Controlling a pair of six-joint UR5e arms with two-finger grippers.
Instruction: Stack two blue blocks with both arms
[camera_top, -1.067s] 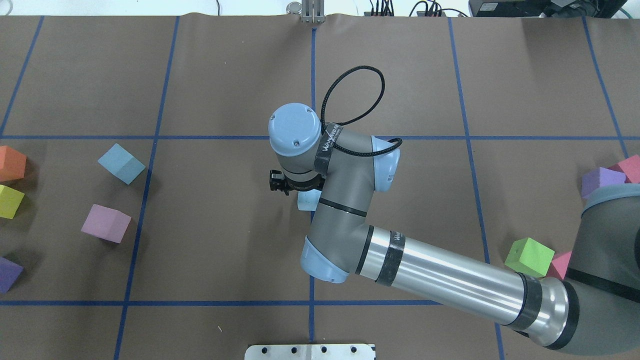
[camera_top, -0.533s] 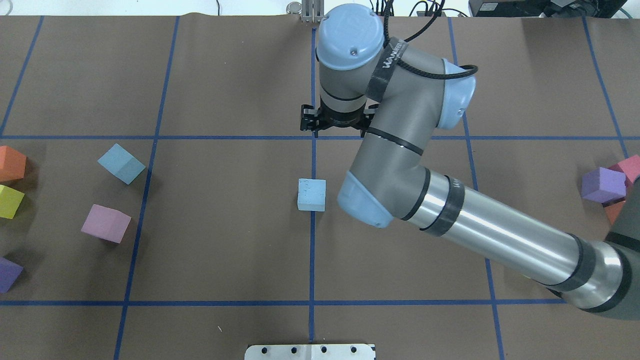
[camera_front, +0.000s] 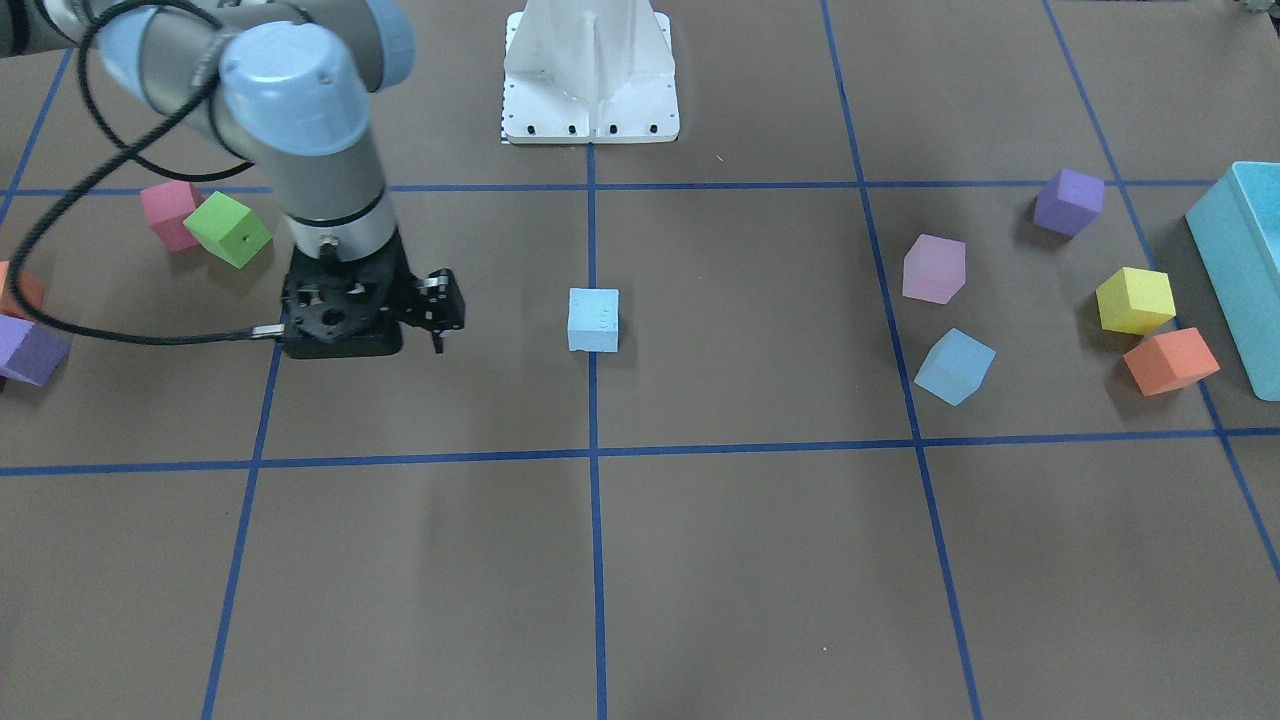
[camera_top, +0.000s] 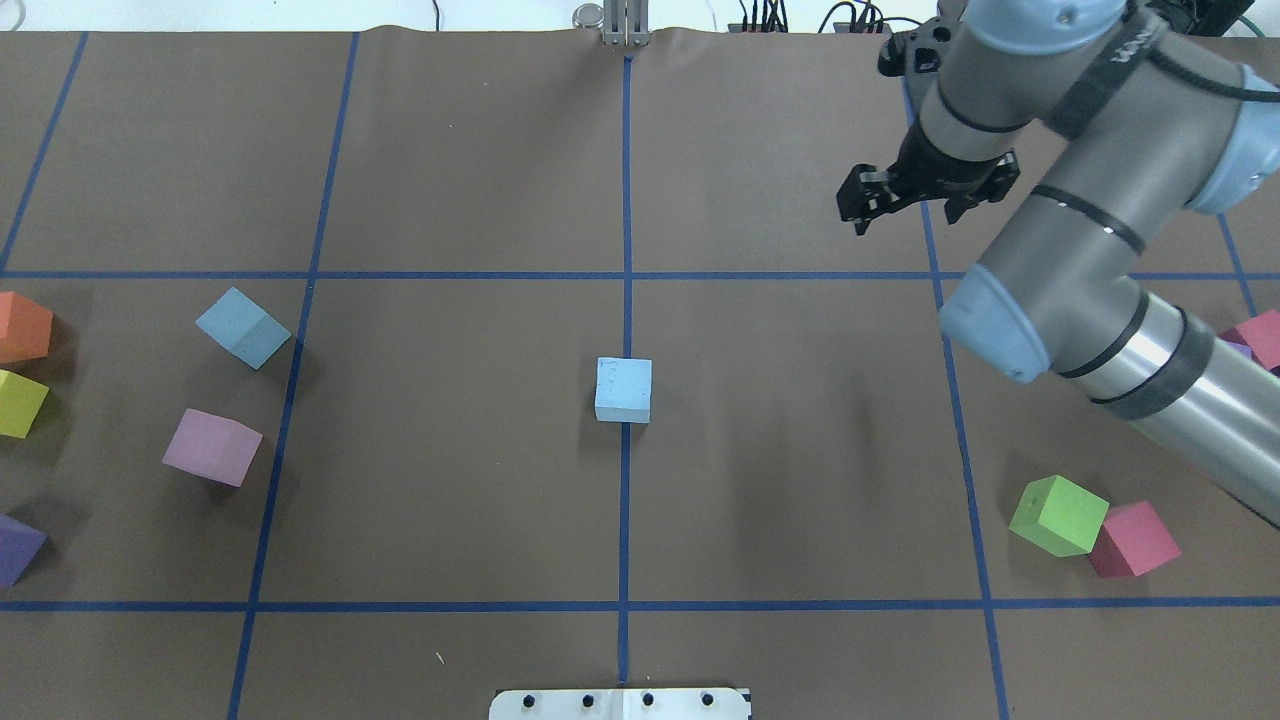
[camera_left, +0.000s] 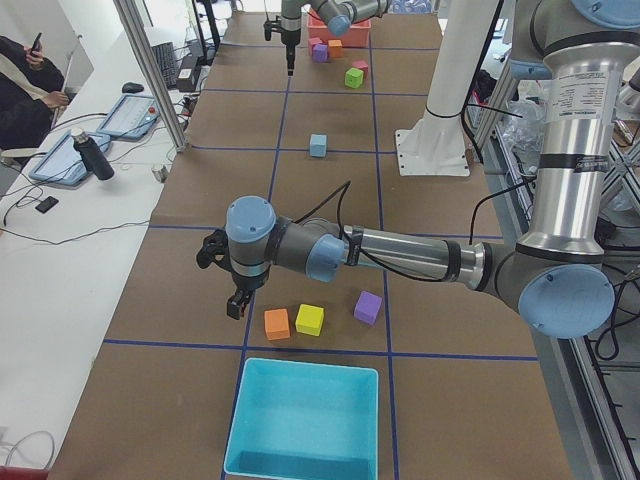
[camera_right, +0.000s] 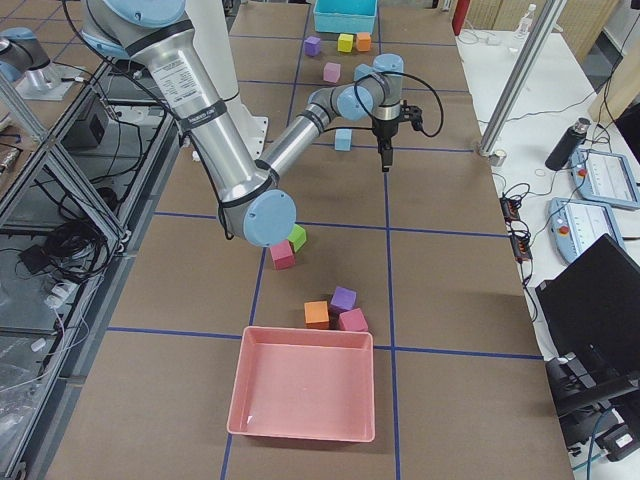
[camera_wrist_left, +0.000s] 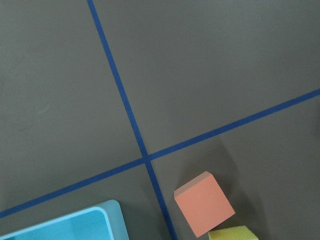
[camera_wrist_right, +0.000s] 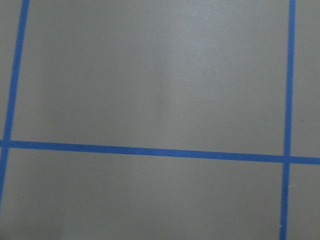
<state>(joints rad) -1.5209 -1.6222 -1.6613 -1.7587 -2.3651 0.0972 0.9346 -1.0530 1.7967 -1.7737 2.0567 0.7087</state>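
Brown paper taped in blue squares covers the table; centre blue block sits alone on a tape line; left blue block lies near a pink cube; right gripper hangs far right, left gripper near an orange cube; the right's fingers are spread; whether the left's are, I cannot tell.

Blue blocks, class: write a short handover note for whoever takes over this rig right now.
Right gripper: holds nothing, above bare table; open.
Left gripper: near the orange cube; state unclear.
Centre blue block sits on the middle tape line; second blue block lies toward the robot's left, beside the pink cube.
Nothing stacked yet. Left: lift one, set it on the other.
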